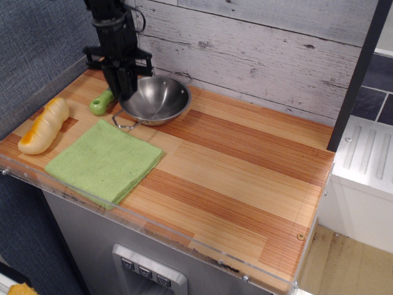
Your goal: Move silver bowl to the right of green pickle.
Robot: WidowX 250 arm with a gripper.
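Note:
The silver bowl (156, 100) rests upright on the wooden counter at the back left, its two wire handles showing at front left and back right. The green pickle (101, 102) lies just left of the bowl; its grey spatula head is hidden behind the arm. My black gripper (123, 86) points down at the bowl's left rim, between the bowl and the pickle. Its fingers seem to pinch the rim, but the contact is hard to see.
A flat green cloth (105, 161) lies in front of the bowl. A yellow-orange bread toy (44, 125) lies at the left edge. A grey plank wall stands right behind the bowl. A clear lip (184, 236) lines the counter's front edge.

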